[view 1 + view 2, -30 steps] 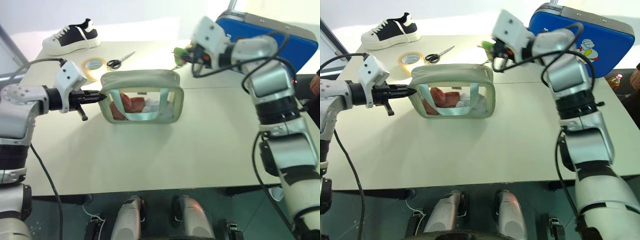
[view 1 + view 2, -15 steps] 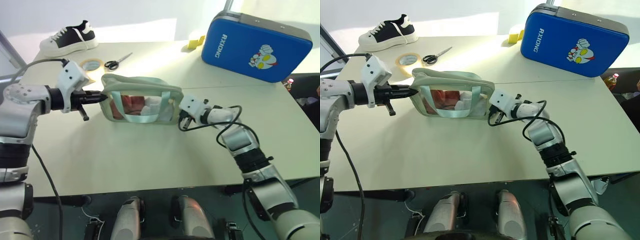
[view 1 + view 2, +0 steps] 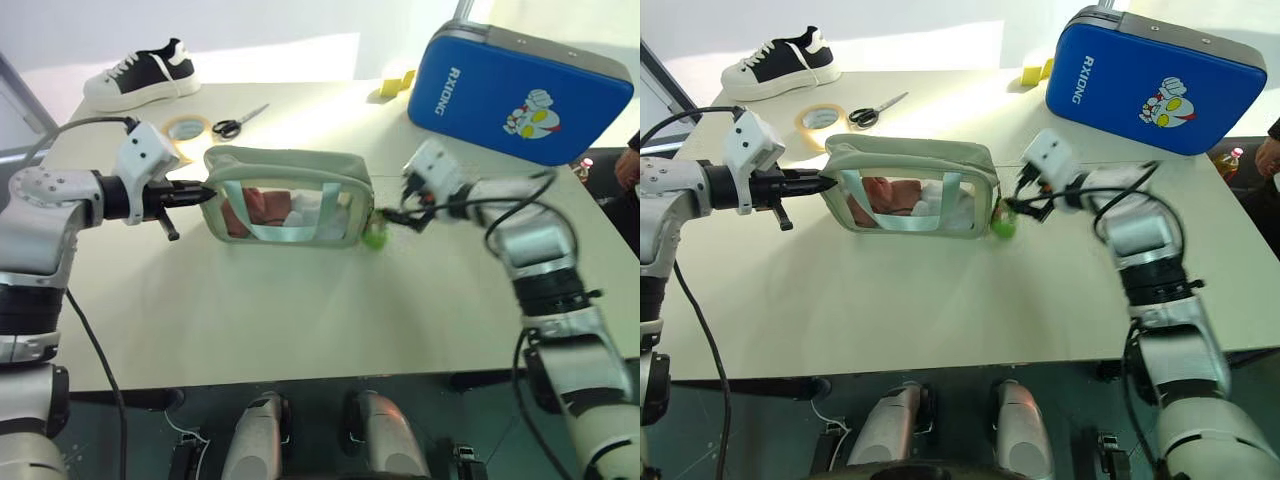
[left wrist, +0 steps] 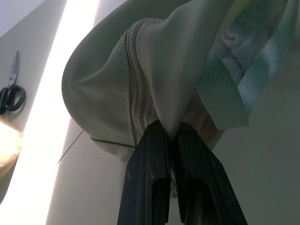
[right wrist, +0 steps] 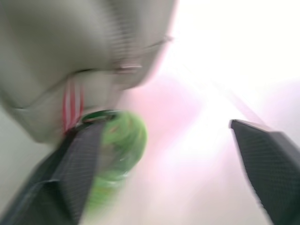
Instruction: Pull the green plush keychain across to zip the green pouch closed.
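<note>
Blurred green plush keychain [image 5: 123,140] partly behind right end effector [image 5: 164,164] finger.

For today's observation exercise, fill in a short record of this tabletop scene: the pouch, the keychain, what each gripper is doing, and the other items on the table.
Green pouch: upright on the table, red and white items visible through its clear side.
Green plush keychain: hanging at the pouch's right end, on the table.
Left gripper: shut on the pouch's left end.
Right gripper: open, one finger beside the keychain, not gripping it.
Far side of table: shoe, tape roll, scissors, blue case.
</note>
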`<control>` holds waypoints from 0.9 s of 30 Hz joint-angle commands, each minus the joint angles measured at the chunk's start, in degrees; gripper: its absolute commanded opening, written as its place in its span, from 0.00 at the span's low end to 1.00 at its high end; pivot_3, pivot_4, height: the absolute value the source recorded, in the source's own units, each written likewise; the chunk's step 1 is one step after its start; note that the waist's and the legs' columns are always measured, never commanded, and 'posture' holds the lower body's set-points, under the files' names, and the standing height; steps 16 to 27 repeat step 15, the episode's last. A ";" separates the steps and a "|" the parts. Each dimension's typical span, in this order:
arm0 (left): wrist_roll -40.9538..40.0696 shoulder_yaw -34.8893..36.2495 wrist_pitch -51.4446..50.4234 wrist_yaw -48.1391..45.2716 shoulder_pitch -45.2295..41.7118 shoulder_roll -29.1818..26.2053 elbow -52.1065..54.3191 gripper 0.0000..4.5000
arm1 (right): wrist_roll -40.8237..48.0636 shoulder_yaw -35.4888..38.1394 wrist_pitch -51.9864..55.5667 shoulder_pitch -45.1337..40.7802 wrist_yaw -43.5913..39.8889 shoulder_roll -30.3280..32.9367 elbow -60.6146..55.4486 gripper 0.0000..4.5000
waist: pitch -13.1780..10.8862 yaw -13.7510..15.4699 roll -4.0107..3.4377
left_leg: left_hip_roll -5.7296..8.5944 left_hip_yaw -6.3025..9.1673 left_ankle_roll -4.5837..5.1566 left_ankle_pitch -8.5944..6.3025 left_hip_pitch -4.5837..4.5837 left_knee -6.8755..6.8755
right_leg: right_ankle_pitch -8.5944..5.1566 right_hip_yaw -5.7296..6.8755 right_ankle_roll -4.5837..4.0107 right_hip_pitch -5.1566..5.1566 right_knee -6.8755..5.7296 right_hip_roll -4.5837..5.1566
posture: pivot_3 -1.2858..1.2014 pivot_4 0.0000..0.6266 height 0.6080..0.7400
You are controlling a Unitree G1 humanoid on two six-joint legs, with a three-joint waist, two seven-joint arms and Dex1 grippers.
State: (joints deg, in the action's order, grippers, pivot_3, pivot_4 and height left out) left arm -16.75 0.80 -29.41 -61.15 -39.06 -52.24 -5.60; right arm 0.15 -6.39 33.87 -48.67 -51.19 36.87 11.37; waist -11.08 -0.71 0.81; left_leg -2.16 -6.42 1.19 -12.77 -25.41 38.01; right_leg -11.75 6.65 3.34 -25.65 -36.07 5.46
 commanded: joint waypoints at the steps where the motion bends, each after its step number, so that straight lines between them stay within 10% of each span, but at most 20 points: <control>1: -0.54 2.21 0.50 -0.10 -0.80 -0.81 0.62 0.25 | 4.46 2.56 0.15 -4.26 -8.54 5.99 -2.93 1.00 | 0.00 -0.01 0.00 | 0.00 0.00 0.01 -0.01 0.00 -0.01 | 0.00 0.00 0.00 0.00 0.01 0.00 | 0.52 0.24 1.00; 8: -6.34 7.00 -6.09 -3.49 -2.56 -4.15 0.56 0.99 | 15.09 3.46 7.58 -5.54 -19.90 11.33 -12.48 1.00 | 0.01 -0.26 0.02 | -0.04 0.00 0.01 -0.02 0.01 -0.04 | 0.00 0.01 0.00 -0.03 0.02 0.01 | 0.52 0.24 1.00; 27: -8.70 12.36 -9.80 -2.62 -4.40 -9.45 -1.55 0.99 | 19.16 6.25 13.11 -5.14 -16.00 11.32 -16.56 1.00 | 0.01 0.10 0.02 | 0.00 0.00 0.00 -0.03 -0.06 -0.03 | -0.09 0.03 -0.15 -0.08 0.05 0.11 | 0.52 0.24 1.00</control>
